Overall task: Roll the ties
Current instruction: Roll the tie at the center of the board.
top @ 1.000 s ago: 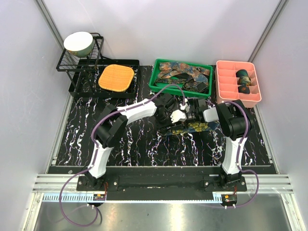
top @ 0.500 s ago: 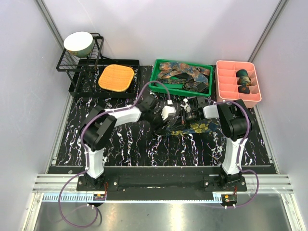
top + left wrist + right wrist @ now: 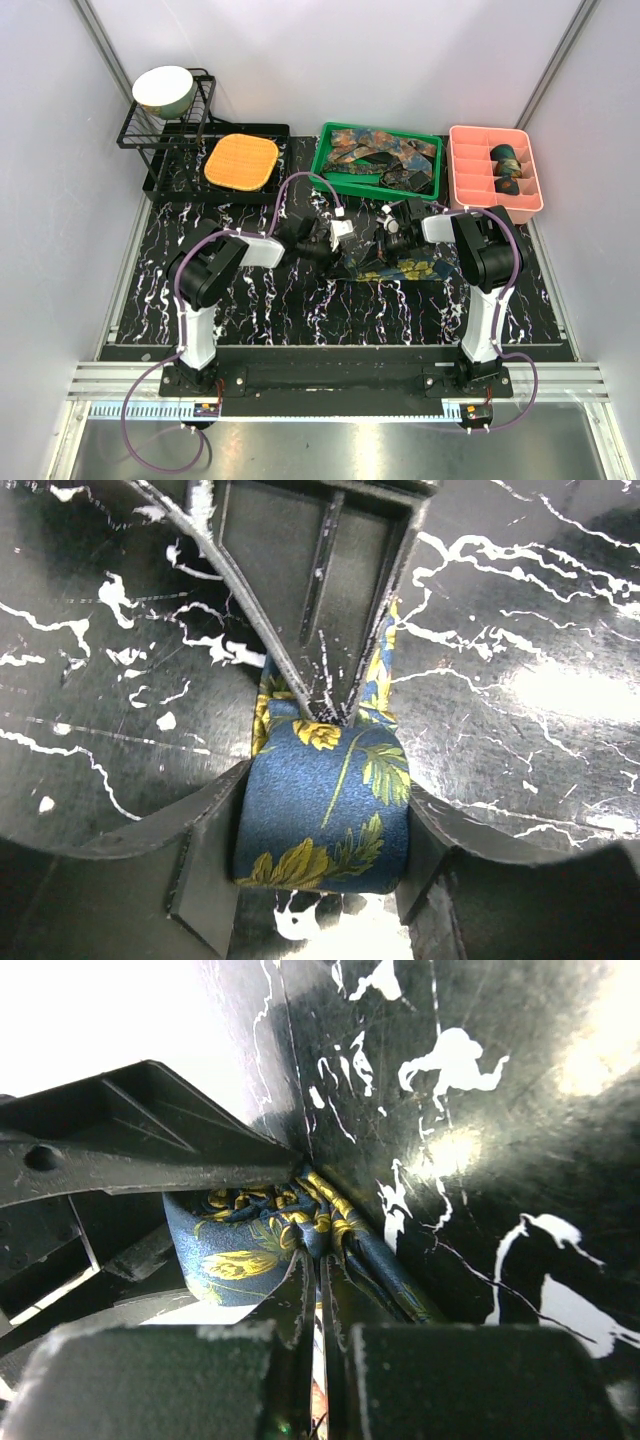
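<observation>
A navy tie (image 3: 402, 268) with yellow flowers lies on the black marbled table between the two arms. In the left wrist view its folded band (image 3: 322, 820) fills the gap between my left gripper's (image 3: 325, 815) jaws, which touch both of its edges. My right gripper (image 3: 322, 1260) is shut on bunched folds of the same tie (image 3: 250, 1250), tip to tip with the left one. From above, the left gripper (image 3: 338, 243) and the right gripper (image 3: 386, 238) meet over the tie's left end. More ties (image 3: 385, 150) are piled in a green bin.
The green bin (image 3: 370, 190) stands behind the grippers. A pink divided tray (image 3: 456, 170) at back right holds two rolled ties (image 3: 506, 156). An orange pad (image 3: 241, 161) and a black rack (image 3: 165, 135) with a bowl (image 3: 163, 88) are at back left.
My left arm has drawn back to the left, its elbow folding toward its base, and its jaws stand wider than before. The right gripper has stayed shut in place on the tie.
</observation>
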You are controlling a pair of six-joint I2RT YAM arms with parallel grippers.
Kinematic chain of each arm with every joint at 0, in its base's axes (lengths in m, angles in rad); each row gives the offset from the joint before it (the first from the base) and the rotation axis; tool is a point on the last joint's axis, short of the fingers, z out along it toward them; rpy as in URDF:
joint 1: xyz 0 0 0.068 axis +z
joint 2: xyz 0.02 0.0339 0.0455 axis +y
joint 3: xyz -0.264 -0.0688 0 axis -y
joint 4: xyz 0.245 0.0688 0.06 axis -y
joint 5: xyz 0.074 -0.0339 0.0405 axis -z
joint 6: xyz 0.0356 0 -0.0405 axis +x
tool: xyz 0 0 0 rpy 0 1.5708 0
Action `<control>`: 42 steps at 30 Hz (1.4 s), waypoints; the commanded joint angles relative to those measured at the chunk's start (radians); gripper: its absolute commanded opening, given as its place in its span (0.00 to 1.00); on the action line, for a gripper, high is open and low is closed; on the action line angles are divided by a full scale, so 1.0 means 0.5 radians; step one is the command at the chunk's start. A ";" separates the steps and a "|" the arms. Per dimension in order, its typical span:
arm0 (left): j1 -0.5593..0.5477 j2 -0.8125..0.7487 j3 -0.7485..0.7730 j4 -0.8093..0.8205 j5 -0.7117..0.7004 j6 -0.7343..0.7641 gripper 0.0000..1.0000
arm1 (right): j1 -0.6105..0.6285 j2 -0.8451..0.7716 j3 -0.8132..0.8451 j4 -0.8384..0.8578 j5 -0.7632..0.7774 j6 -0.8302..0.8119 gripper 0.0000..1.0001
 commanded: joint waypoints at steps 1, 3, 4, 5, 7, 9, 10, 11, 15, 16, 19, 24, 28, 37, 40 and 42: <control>-0.007 0.091 -0.030 0.157 0.035 -0.010 0.50 | 0.022 0.112 0.004 -0.105 0.500 -0.157 0.00; -0.013 0.085 -0.018 0.075 -0.005 0.057 0.44 | 0.028 0.118 0.010 -0.108 0.491 -0.169 0.00; -0.022 0.073 0.025 -0.005 -0.038 0.097 0.36 | 0.035 0.121 0.022 -0.111 0.481 -0.172 0.00; -0.037 0.060 0.056 -0.106 -0.099 0.192 0.33 | 0.038 0.130 0.031 -0.111 0.418 -0.187 0.00; -0.080 0.018 0.117 -0.382 -0.302 0.302 0.27 | 0.041 0.130 0.086 -0.142 0.356 -0.197 0.00; -0.123 0.005 0.184 -0.710 -0.571 0.450 0.24 | 0.038 0.112 0.169 -0.197 0.291 -0.246 0.01; -0.145 0.011 0.242 -0.806 -0.621 0.496 0.20 | 0.038 0.102 0.197 -0.267 0.279 -0.258 0.04; -0.154 0.026 0.280 -1.004 -0.725 0.575 0.19 | 0.035 0.072 0.227 -0.307 0.242 -0.310 0.06; -0.246 0.094 0.500 -1.324 -0.854 0.558 0.12 | 0.004 -0.008 0.390 -0.562 0.138 -0.436 0.26; -0.310 0.155 0.595 -1.419 -0.925 0.564 0.11 | -0.017 -0.029 0.399 -0.632 0.092 -0.445 0.34; -0.357 0.293 0.795 -1.647 -1.002 0.530 0.09 | -0.118 -0.082 0.400 -0.724 0.009 -0.445 0.43; -0.415 0.441 1.019 -1.932 -1.183 0.527 0.12 | -0.232 -0.128 0.329 -0.811 -0.135 -0.546 0.49; -0.439 0.471 1.065 -2.040 -1.253 0.558 0.14 | -0.232 -0.183 0.213 -0.584 -0.288 -0.406 0.51; -0.470 0.481 1.096 -2.224 -1.379 0.616 0.19 | -0.183 -0.195 0.038 -0.255 -0.283 -0.264 0.47; -0.479 0.481 1.105 -2.254 -1.361 0.637 0.21 | -0.143 -0.152 0.016 -0.203 -0.206 -0.276 0.41; -0.482 0.484 1.111 -2.261 -1.355 0.637 0.22 | -0.131 -0.131 0.010 -0.197 -0.151 -0.289 0.34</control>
